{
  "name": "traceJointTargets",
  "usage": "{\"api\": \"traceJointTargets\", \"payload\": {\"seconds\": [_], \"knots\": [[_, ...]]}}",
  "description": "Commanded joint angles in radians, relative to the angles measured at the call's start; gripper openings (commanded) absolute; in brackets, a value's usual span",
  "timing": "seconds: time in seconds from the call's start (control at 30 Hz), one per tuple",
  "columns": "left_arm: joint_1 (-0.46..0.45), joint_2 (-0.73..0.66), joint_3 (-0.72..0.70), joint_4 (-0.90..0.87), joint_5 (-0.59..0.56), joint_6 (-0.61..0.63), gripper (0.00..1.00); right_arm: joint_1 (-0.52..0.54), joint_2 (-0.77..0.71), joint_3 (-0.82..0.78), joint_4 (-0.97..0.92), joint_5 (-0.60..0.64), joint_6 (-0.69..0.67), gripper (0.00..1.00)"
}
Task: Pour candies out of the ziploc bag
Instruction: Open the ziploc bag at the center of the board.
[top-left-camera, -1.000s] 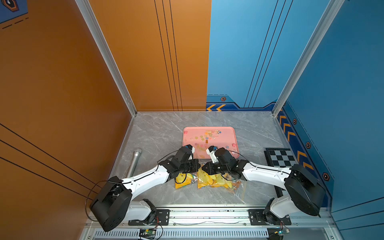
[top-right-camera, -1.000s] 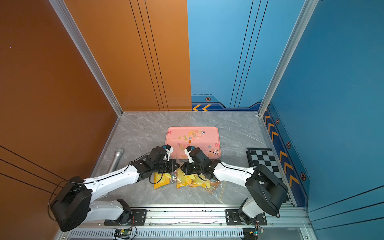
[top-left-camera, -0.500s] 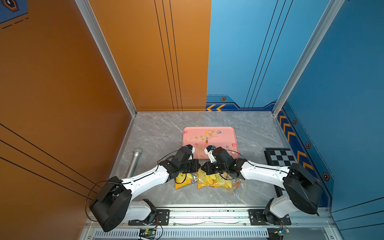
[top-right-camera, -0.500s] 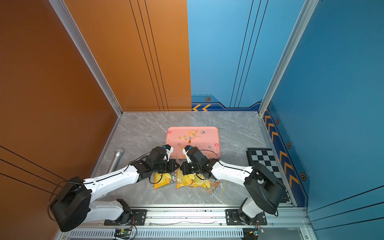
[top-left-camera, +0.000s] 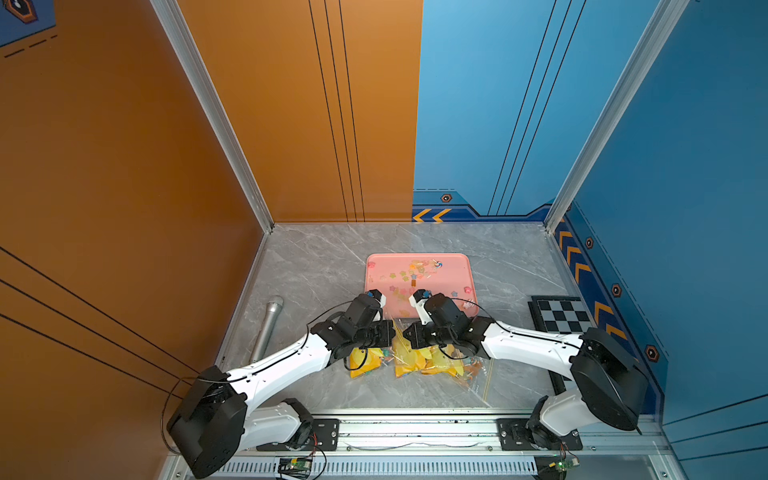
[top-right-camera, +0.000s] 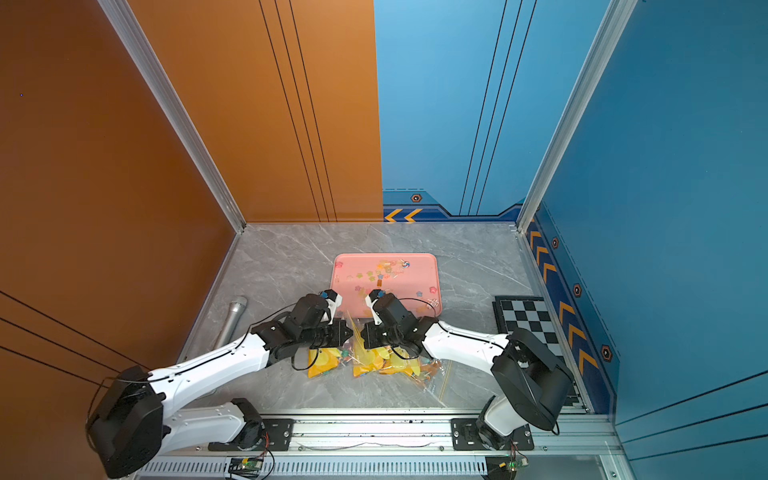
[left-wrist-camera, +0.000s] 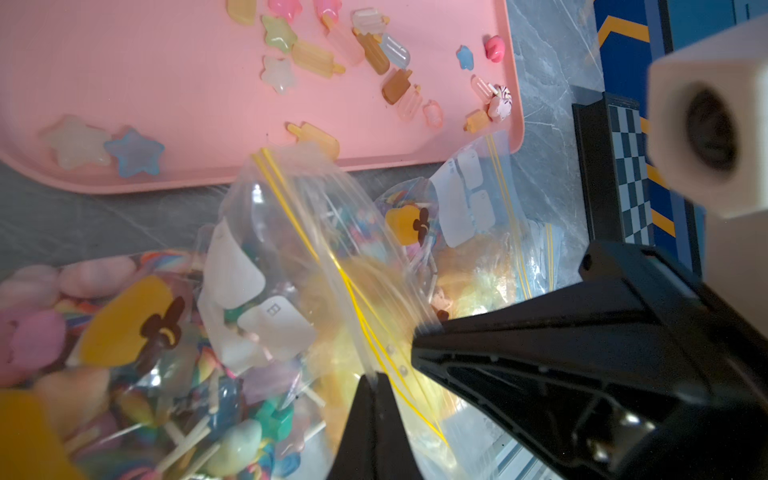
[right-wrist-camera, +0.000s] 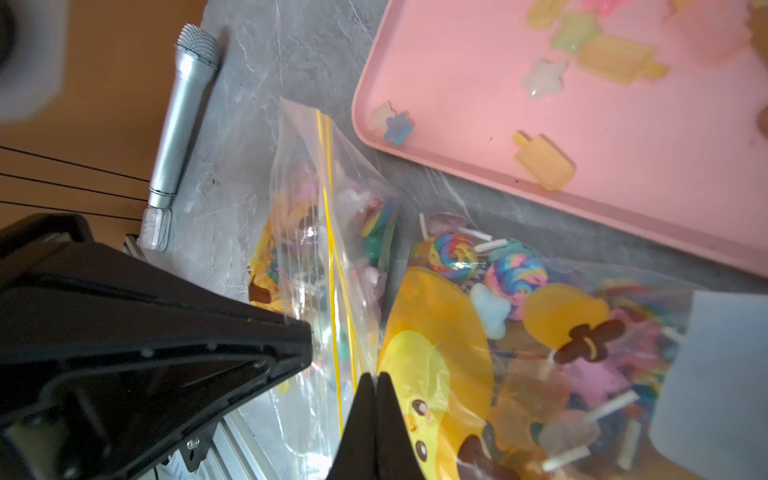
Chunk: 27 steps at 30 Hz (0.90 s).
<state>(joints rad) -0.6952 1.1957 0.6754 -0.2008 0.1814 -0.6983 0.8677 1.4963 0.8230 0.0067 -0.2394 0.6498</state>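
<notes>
In both top views the right gripper (top-left-camera: 406, 335) has edged in toward the left gripper (top-left-camera: 390, 332) and closed within the last second. The two now meet tip to tip at lower centre. The clear ziploc bag (top-left-camera: 397, 325) stands between them, just below the pink tray (top-left-camera: 417, 256).

In the left wrist view, the left gripper (left-wrist-camera: 376, 378) at bottom centre has its jaws pressed together on the bag's film beside the yellow zip stripe. The right gripper's black tip comes in from the right onto the same rim.

In the right wrist view, the right gripper (right-wrist-camera: 377, 378) is likewise clamped on the film at bottom centre (a microphone (right-wrist-camera: 183, 116) lies unused at upper left). The candies (right-wrist-camera: 453, 251), lollipops and stars, mostly sit bagged at centre, with a few loose on the tray. Several bags overlap, so which sweets belong to the pinched bag is hard to tell.

Both arms now appear to hold the mouth, so pulling the seal apart looks like the step in hand, and pouring has not begun.
</notes>
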Motion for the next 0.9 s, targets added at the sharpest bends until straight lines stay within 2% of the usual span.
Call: {"api": "traceJointTargets", "payload": {"seconds": [0.0,0.43,0.53,0.67,0.7,0.77,0.87], "knots": [[-0.001,-0.054,0.041,-0.123,-0.066,0.051,0.00,-0.025,-0.056,-0.027,-0.069,0.101,-0.014,0.00],[0.026,-0.199,0.078,-0.294,-0.134,0.103,0.00,-0.039,-0.136,-0.054,-0.107,0.149,-0.015,0.00],[0.029,-0.206,0.077,-0.281,-0.116,0.089,0.00,-0.035,-0.141,-0.059,-0.082,0.112,-0.015,0.00],[0.006,-0.187,0.068,-0.175,-0.063,0.051,0.00,-0.007,-0.143,-0.071,0.003,0.057,-0.012,0.00],[-0.003,-0.179,0.064,-0.143,-0.061,0.043,0.02,0.006,-0.139,-0.071,0.022,0.045,-0.017,0.00],[-0.018,-0.166,0.057,-0.090,-0.061,0.025,0.34,0.031,-0.132,-0.065,0.046,0.024,-0.028,0.00],[-0.028,-0.141,0.050,-0.012,-0.059,0.000,0.47,0.056,-0.114,-0.049,0.047,0.018,-0.037,0.00]]}}
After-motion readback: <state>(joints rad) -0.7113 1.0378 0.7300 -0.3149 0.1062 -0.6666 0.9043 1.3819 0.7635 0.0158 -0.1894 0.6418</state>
